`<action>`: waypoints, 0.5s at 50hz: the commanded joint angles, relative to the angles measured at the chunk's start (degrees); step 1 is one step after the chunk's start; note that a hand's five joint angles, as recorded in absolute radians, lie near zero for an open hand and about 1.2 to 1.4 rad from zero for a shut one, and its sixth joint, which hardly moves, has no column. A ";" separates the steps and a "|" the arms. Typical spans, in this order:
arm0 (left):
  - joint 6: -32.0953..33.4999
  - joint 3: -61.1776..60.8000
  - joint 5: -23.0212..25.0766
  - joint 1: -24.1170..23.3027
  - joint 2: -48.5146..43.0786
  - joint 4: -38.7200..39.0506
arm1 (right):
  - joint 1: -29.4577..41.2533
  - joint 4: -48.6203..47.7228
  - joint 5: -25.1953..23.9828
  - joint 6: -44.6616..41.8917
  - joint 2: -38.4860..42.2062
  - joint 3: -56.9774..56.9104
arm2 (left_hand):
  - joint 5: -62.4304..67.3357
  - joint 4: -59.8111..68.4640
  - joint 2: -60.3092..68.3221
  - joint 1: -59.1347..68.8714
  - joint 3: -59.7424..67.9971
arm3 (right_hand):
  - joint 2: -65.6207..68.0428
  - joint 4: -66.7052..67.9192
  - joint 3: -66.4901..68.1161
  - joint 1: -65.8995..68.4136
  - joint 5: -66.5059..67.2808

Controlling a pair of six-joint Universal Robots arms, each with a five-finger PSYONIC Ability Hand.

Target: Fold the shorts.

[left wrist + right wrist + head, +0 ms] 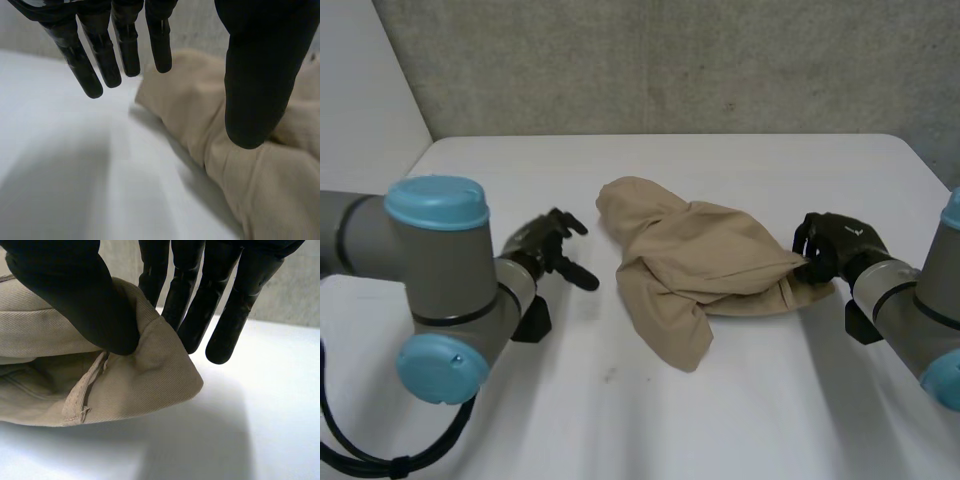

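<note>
Right robot hand (832, 245): closed on the shorts (700, 265), with the cloth's right edge pinched between the thumb and straight fingers (185, 290).
Left robot hand (545, 243): open, fingers straight and spread, held just beside the left side of the shorts, no cloth gripped.
Shorts: beige, crumpled in a heap, laid at the middle of the white desk (740, 420), apart from every edge.

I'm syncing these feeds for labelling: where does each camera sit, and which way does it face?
Head view: behind and midway, looking down at the table; left arm, right arm, left hand and right hand show.
Left wrist view: on the left wrist, along the open hand toward the shorts.
Right wrist view: on the right wrist, along fingers pinching the shorts' edge.
Shared: the shorts.
</note>
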 commanded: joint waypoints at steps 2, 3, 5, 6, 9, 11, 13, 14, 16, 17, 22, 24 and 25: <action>-2.28 6.39 2.80 -2.68 -8.59 -5.38 | 0.14 -0.03 -0.32 -4.45 -4.57 2.32 | 3.58 3.75 3.38 3.46 3.85 | 12.96 12.00 13.05 25.62 14.42; -3.76 7.27 3.49 -3.55 -9.20 -6.16 | 0.14 -0.03 -0.32 -4.63 -5.18 2.49 | 3.75 3.92 3.55 3.62 4.02 | 12.96 12.00 13.05 25.62 14.42; -5.44 7.80 4.11 -4.26 -9.47 -6.87 | 0.49 -0.03 -0.32 -5.15 -6.33 2.93 | 3.75 3.92 3.55 3.62 4.02 | 12.96 12.00 13.05 25.62 14.42; -6.75 8.07 4.73 -4.61 -9.56 -7.22 | 0.76 -0.03 -0.32 -5.94 -7.12 3.37 | 3.75 3.92 3.55 3.62 4.02 | 12.96 12.00 13.05 25.62 14.42; -8.25 8.60 5.17 -4.88 -9.74 -7.14 | 1.46 -0.11 -0.32 -7.69 -8.09 4.16 | 3.75 3.92 3.55 3.62 4.02 | 12.96 12.00 13.05 25.62 14.42; -8.35 9.04 5.17 -5.14 -10.09 -7.05 | 1.99 -0.11 -0.32 -8.58 -8.44 4.52 | 3.75 3.92 3.55 3.62 4.02 | 12.96 12.00 13.05 25.62 14.42; -8.43 10.35 5.17 -5.93 -11.13 -6.96 | 2.69 -0.11 -0.24 -9.63 -8.97 4.87 | 4.08 4.26 3.88 3.96 4.35 | 12.96 12.00 13.05 25.62 14.42; -8.43 10.97 5.08 -6.28 -11.66 -6.96 | 2.95 -0.11 -0.24 -9.90 -9.23 4.96 | 5.09 5.26 4.89 4.96 5.35 | 12.96 12.00 13.05 25.62 14.42; -8.43 12.28 5.00 -6.90 -12.81 -7.05 | 3.22 -0.11 -0.24 -10.34 -9.41 5.04 | 9.78 9.95 9.58 9.65 10.05 | 12.96 12.00 13.05 25.62 14.42; -8.17 13.42 4.82 -7.25 -13.51 -7.05 | 3.40 -0.11 -0.24 -10.69 -9.67 4.96 | 19.80 19.97 19.60 19.67 20.07 | 12.96 12.00 13.05 25.62 14.42; -7.73 13.70 2.72 -6.73 -13.34 -7.31 | 3.57 1.03 -0.06 -14.98 -10.38 3.38 | 54.70 54.87 54.50 54.57 54.96 | 12.96 12.00 13.05 25.62 14.42; -7.12 13.61 1.05 -6.73 -12.90 -7.40 | 3.40 1.46 -0.06 -18.58 -10.64 2.32 | 54.70 54.87 54.50 54.57 54.96 | 12.96 12.00 13.05 25.62 14.42; -6.25 13.61 -0.44 -6.55 -11.16 -7.49 | 3.05 2.16 0.38 -22.95 -11.51 1.28 | 54.70 54.87 54.50 54.57 54.96 | 12.96 12.00 13.05 25.62 14.42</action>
